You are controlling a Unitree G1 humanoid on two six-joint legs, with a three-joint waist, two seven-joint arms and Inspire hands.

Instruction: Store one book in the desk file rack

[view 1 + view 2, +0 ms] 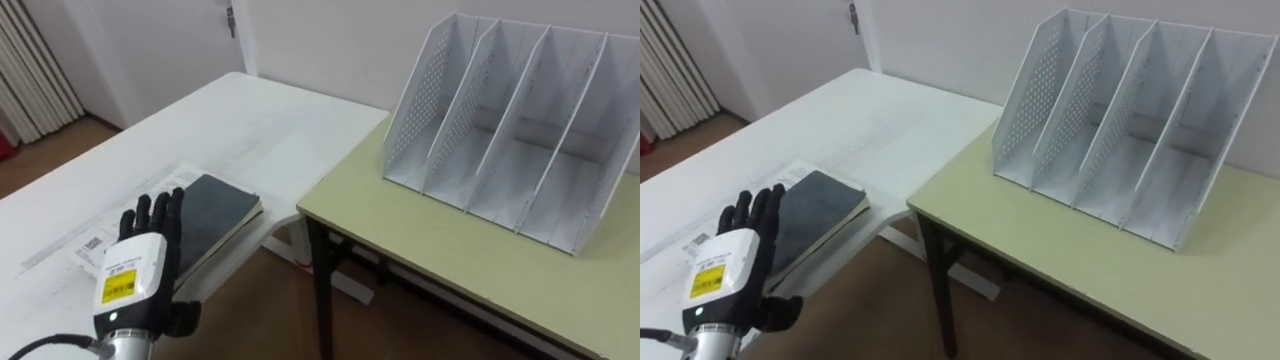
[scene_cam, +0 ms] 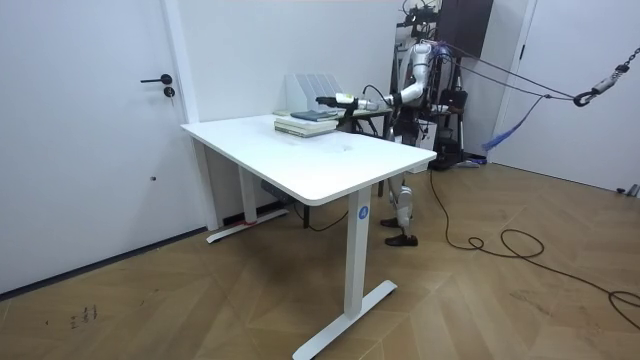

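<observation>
A dark grey book [image 1: 215, 215] lies flat on printed papers [image 1: 95, 240] near the right edge of the white table [image 1: 200, 130]. My left hand [image 1: 135, 265] hovers at the book's near end, fingers straight and pointing toward it, holding nothing. The white file rack [image 1: 510, 130], with several upright slots, stands empty on the pale green desk [image 1: 480, 270] to the right. In the room view I stand behind the white table [image 2: 300, 155] with my left hand [image 2: 330, 100] stretched over the book stack [image 2: 307, 122], and the rack [image 2: 312, 85] is just behind it.
A gap with wooden floor separates the white table from the green desk's black leg [image 1: 322, 290]. A door [image 1: 160, 40] and a curtain [image 1: 35, 70] lie beyond the white table. The green desk's front area is bare.
</observation>
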